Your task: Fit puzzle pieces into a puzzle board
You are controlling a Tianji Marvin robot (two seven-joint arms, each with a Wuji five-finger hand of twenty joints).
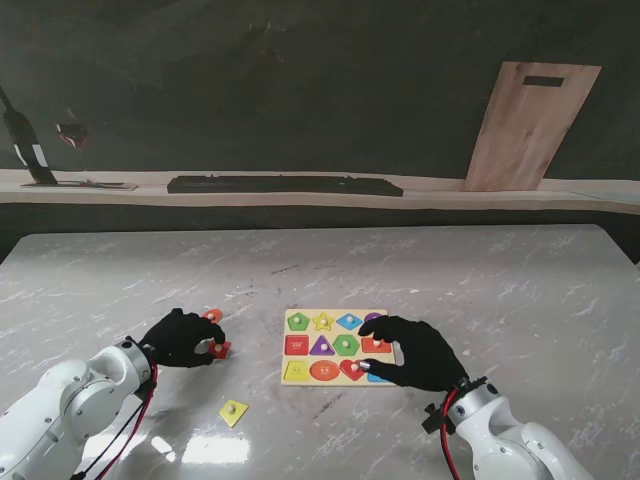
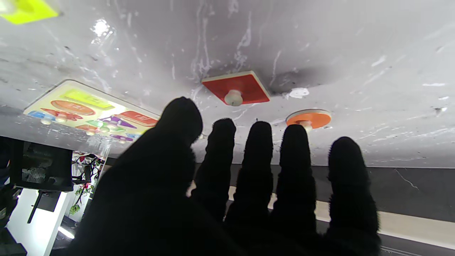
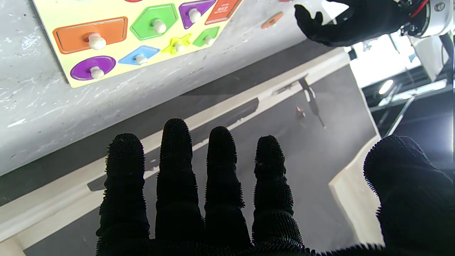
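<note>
The pale yellow puzzle board point(image 1: 336, 311) lies in the middle of the table, with several coloured knobbed pieces seated in it. Left of it lie a red square piece point(image 1: 220, 349) and an orange round piece point(image 1: 212, 315). My left hand point(image 1: 183, 337) hovers by the two, fingers spread and holding nothing; in the left wrist view the red square point(image 2: 236, 89) and the orange round point(image 2: 308, 118) lie just beyond the fingertips point(image 2: 259, 131). A yellow piece point(image 1: 233, 412) lies nearer to me. My right hand point(image 1: 420, 352) is open over the board's right end, hiding that part.
A long black bar point(image 1: 285, 185) lies on the wooden ledge behind the table. A wooden board point(image 1: 530, 125) leans against the dark back wall at the far right. The marble table top point(image 1: 500, 280) stretches wide around the board.
</note>
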